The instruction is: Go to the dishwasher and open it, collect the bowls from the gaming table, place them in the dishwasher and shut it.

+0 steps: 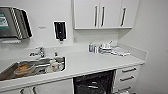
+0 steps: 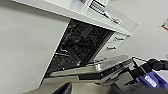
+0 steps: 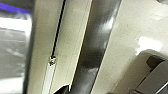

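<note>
A broad dark glossy bar (image 3: 96,47) runs from about one o'clock down to seven o'clock, with pale highlights along it; beside it lies a pale cream surface (image 3: 75,37) crossed by a thin dark line (image 3: 58,27) that ends at a small metal fitting (image 3: 52,60); toward four o'clock sits a blurred grey shape (image 3: 152,75); at ten o'clock, a purple-blue streak (image 3: 15,7)
</note>
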Controlling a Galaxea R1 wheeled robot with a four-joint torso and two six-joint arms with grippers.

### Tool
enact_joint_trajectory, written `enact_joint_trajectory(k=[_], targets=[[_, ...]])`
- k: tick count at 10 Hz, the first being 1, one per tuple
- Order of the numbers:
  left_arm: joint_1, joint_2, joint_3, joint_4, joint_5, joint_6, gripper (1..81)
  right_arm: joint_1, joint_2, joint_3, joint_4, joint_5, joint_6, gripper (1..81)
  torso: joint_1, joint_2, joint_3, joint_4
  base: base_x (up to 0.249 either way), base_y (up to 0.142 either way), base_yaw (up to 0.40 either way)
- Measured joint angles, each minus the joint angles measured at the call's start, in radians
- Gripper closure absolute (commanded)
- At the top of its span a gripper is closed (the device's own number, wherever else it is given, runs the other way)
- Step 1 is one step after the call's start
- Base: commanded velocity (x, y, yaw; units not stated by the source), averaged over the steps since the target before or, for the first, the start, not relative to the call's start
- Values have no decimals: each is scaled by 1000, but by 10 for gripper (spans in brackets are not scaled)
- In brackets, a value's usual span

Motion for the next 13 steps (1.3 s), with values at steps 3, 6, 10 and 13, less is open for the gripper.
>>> enact_joint_trajectory(k=[3,6,10,13], targets=[[6,-6,0,1,8,0,10,-31,46,-67,-6,44,1,10,-1,0,0,0,-79,0,0],[6,0,0,1,20,0,10,-67,70,-105,-24,77,-1,10,-1,-1,0,0,-79,0,0],[14,7,-4,1,22,0,10,-136,69,-106,-23,-5,-11,10,-2,-2,0,0,-38,0,0],[14,57,-37,0,33,0,10,-103,20,-61,-32,6,-44,10,-2,-1,0,0,0,0,0]])
